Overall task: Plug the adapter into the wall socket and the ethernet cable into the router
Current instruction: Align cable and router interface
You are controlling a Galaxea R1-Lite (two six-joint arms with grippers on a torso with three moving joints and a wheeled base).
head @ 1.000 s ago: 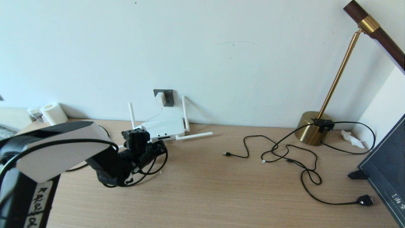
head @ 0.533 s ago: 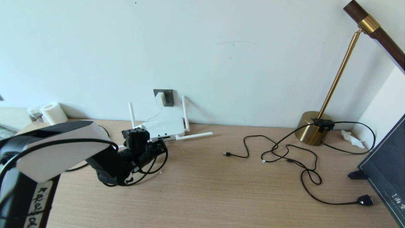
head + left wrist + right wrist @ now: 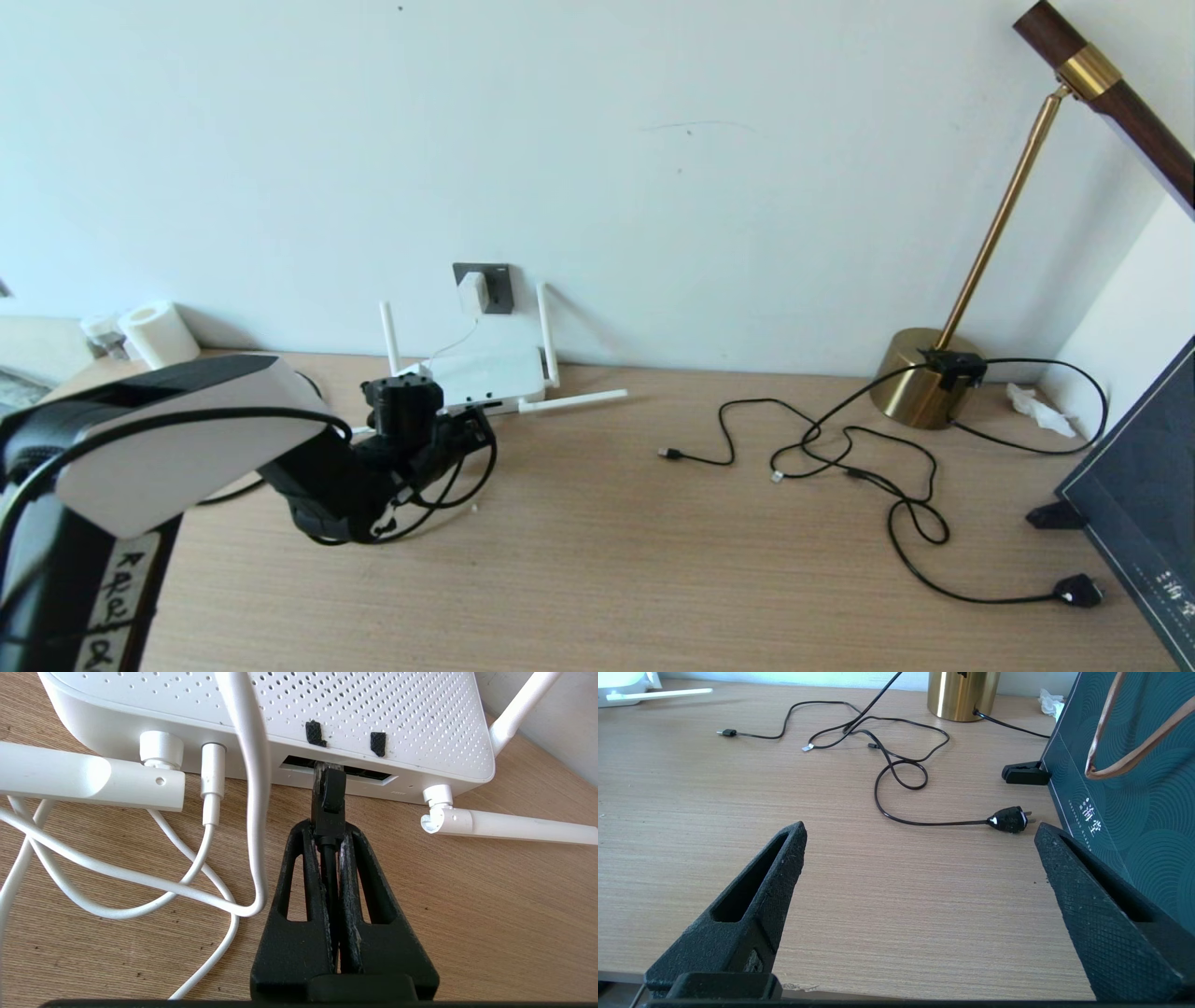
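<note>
The white adapter (image 3: 473, 291) sits in the dark grey wall socket (image 3: 495, 286), its thin white cord running down to the router (image 3: 485, 373). The router lies flat on the desk by the wall, with stick antennas. My left gripper (image 3: 329, 828) is shut on the black ethernet cable (image 3: 329, 812) just behind its plug. The plug's clear tip is at the mouth of the dark slot (image 3: 338, 769) on the router's front edge. In the head view my left gripper (image 3: 471, 429) is right in front of the router. My right gripper (image 3: 920, 835) hangs open over bare desk at the near right.
Thin black cables (image 3: 840, 448) with small plugs loop across the right half of the desk, ending in a black two-pin plug (image 3: 1078, 590). A brass lamp base (image 3: 920, 378) stands by the wall. A dark box (image 3: 1139, 495) stands at the right edge. A white roll (image 3: 157, 334) is far left.
My left gripper has crept a little toward the router with the ethernet plug. Nothing else has moved.
</note>
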